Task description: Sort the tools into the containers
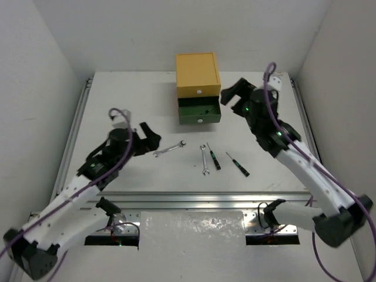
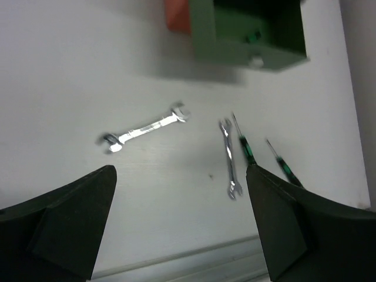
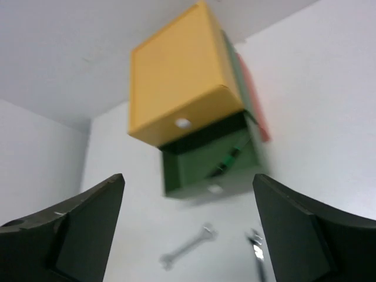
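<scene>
My left gripper (image 2: 179, 170) and right gripper (image 3: 188, 176) stood wide open, empty. Left wrench (image 2: 144, 127) looked stiff, thin, slippery; I judged middle best hold.

I'm seeing the slanted wrench (image 2: 147, 127) and the straighter wrench (image 2: 230, 158) glinting like bright polished metal. The table (image 2: 70, 70) is looking smooth, matt white. The yellow drawer (image 1: 198, 74) and green drawer (image 1: 199, 110) are showing a flat, matt finish. The fingers (image 2: 64, 229) of the left gripper (image 2: 179, 170) are looking like dull black plastic.
</scene>
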Controlling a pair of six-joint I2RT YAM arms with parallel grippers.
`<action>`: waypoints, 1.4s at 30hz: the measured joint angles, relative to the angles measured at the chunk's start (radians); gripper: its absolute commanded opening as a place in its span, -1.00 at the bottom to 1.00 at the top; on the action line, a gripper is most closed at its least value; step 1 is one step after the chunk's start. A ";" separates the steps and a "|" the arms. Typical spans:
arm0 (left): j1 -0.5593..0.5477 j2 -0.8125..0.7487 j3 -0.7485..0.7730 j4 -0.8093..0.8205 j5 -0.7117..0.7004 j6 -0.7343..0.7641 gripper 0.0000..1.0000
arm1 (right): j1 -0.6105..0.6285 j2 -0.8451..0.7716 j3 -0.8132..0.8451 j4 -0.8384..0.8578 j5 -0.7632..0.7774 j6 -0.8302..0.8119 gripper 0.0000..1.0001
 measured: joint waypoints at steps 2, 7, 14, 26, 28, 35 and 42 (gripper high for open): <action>-0.164 0.113 -0.019 0.053 -0.061 -0.091 0.84 | -0.012 -0.151 -0.084 -0.057 -0.005 -0.084 0.85; -0.540 0.608 0.247 0.039 -0.278 -0.261 0.87 | -0.014 -0.401 -0.292 -0.262 0.045 -0.175 0.86; -0.608 1.143 0.697 -0.019 -0.371 -0.416 0.72 | -0.014 -0.603 -0.373 -0.496 0.049 -0.205 0.86; -0.664 1.464 1.020 -0.308 -0.464 -0.570 0.47 | -0.015 -0.688 -0.349 -0.598 0.040 -0.276 0.87; -0.665 1.480 1.020 -0.324 -0.465 -0.584 0.37 | -0.015 -0.700 -0.349 -0.599 0.037 -0.283 0.87; -0.666 1.526 1.019 -0.337 -0.463 -0.600 0.09 | -0.015 -0.734 -0.349 -0.600 0.036 -0.302 0.87; -0.665 1.533 1.017 -0.301 -0.431 -0.588 -0.31 | -0.015 -0.755 -0.349 -0.601 0.034 -0.311 0.87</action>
